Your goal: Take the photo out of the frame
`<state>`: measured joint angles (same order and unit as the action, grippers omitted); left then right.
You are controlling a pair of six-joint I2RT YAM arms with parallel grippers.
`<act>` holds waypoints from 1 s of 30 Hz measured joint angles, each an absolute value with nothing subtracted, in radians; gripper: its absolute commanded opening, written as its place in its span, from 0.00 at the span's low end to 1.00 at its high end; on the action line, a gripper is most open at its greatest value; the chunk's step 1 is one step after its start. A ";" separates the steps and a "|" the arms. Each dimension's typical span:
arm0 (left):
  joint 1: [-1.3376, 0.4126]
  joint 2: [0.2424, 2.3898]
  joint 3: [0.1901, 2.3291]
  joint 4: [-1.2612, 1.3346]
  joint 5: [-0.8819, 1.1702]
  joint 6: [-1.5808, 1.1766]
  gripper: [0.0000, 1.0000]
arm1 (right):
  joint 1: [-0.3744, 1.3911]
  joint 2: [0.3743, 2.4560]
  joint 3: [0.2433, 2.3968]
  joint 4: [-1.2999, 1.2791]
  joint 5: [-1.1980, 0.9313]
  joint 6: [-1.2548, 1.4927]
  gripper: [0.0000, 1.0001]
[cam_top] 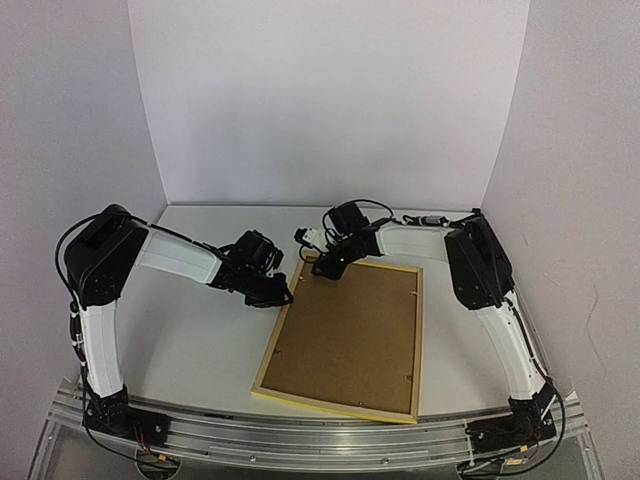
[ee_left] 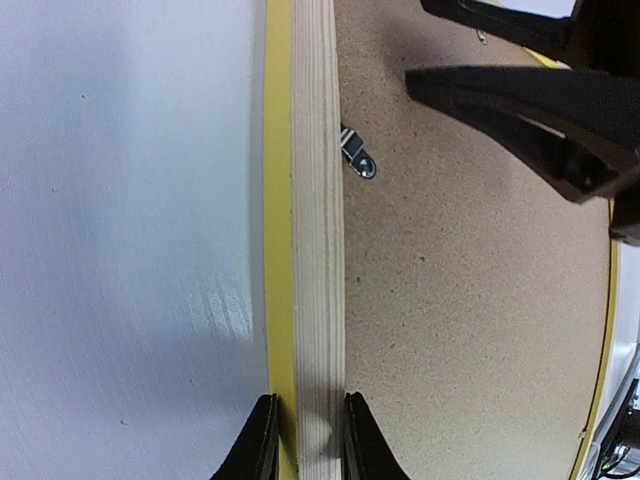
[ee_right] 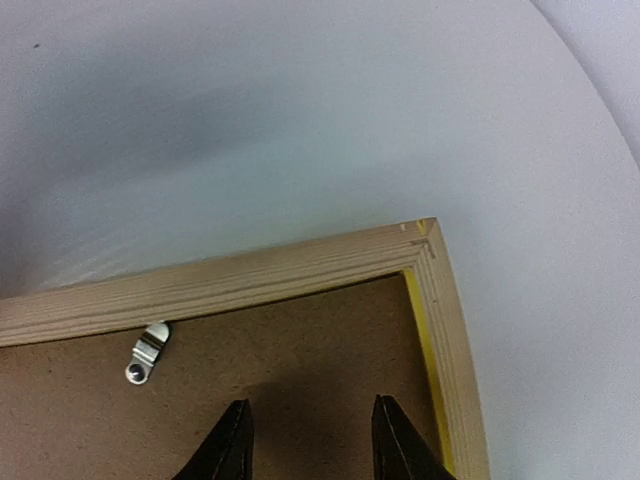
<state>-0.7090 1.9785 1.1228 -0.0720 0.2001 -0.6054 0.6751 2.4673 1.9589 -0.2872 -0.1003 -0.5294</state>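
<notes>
The frame (cam_top: 417,340) lies face down on the table, pale wood back up, with a yellow edge showing. The brown backing sheet (cam_top: 350,335) fills it, and the photo is hidden under it. My left gripper (cam_top: 285,297) is shut on the frame's left rail (ee_left: 317,200), one finger on the yellow outer side and one on the inner edge (ee_left: 305,440). My right gripper (cam_top: 330,268) is open just above the backing (ee_right: 300,340), inside the frame's far left corner (ee_right: 425,240). Its fingers (ee_left: 520,110) also show in the left wrist view.
A small metal turn clip (ee_right: 148,352) is screwed to the backing and reaches to the left rail; it also shows in the left wrist view (ee_left: 358,158). White walls stand behind and to both sides. The frame's near edge lies close to the table's front rail (cam_top: 300,430).
</notes>
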 measured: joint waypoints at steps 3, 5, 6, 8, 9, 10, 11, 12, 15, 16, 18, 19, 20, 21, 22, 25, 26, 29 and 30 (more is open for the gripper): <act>-0.709 1.980 1.126 -0.077 0.203 -0.611 0.00 | 0.684 2.456 1.944 -0.313 -0.150 -0.461 0.40; -0.709 1.980 1.126 -0.077 0.206 -0.615 0.00 | 0.692 2.455 1.943 -0.325 -0.175 -0.427 0.40; -0.709 1.980 1.126 -0.077 0.207 -0.619 0.00 | 0.697 2.455 1.943 -0.330 -0.184 -0.413 0.40; -0.709 1.980 1.125 -0.076 0.209 -0.624 0.00 | 0.707 2.455 1.946 -0.341 -0.194 -0.388 0.40; -0.709 1.980 1.125 -0.076 0.210 -0.626 0.00 | 0.711 2.455 1.950 -0.346 -0.195 -0.378 0.40; -0.709 1.980 1.124 -0.074 0.211 -0.627 0.00 | 0.716 2.456 1.956 -0.354 -0.196 -0.370 0.39; -0.710 1.980 1.123 -0.071 0.211 -0.629 0.00 | 0.721 2.459 1.967 -0.364 -0.195 -0.360 0.39; -0.710 1.980 1.121 -0.069 0.213 -0.629 0.00 | 0.726 2.466 1.982 -0.369 -0.191 -0.353 0.38; -0.710 1.979 1.117 -0.060 0.216 -0.633 0.00 | 0.736 2.493 2.031 -0.380 -0.157 -0.326 0.36; -0.710 1.979 1.115 -0.059 0.216 -0.634 0.00 | 0.737 2.498 2.044 -0.386 -0.145 -0.316 0.35; -0.710 1.977 1.109 -0.050 0.216 -0.637 0.00 | 0.739 2.507 2.067 -0.390 -0.118 -0.292 0.34; -0.710 1.976 1.105 -0.045 0.216 -0.639 0.00 | 0.739 2.511 2.075 -0.391 -0.104 -0.279 0.33; -0.710 1.974 1.101 -0.040 0.215 -0.641 0.00 | 0.739 2.515 2.081 -0.391 -0.092 -0.268 0.33; -0.710 1.973 1.097 -0.032 0.215 -0.644 0.00 | 0.739 2.517 2.083 -0.390 -0.078 -0.259 0.32; -0.711 1.971 1.092 -0.025 0.215 -0.647 0.00 | 0.739 2.518 2.083 -0.390 -0.061 -0.250 0.32; -0.711 1.967 1.081 -0.014 0.215 -0.653 0.00 | 0.739 2.521 2.078 -0.385 -0.030 -0.233 0.33; -0.712 1.965 1.079 -0.014 0.215 -0.654 0.00 | 0.739 2.521 2.069 -0.379 -0.030 -0.230 0.33; -0.713 1.964 1.077 -0.014 0.215 -0.656 0.00 | 0.734 2.506 2.025 -0.337 -0.072 -0.231 0.34; -0.713 1.964 1.077 -0.015 0.216 -0.657 0.00 | 0.732 2.498 2.008 -0.325 -0.090 -0.232 0.34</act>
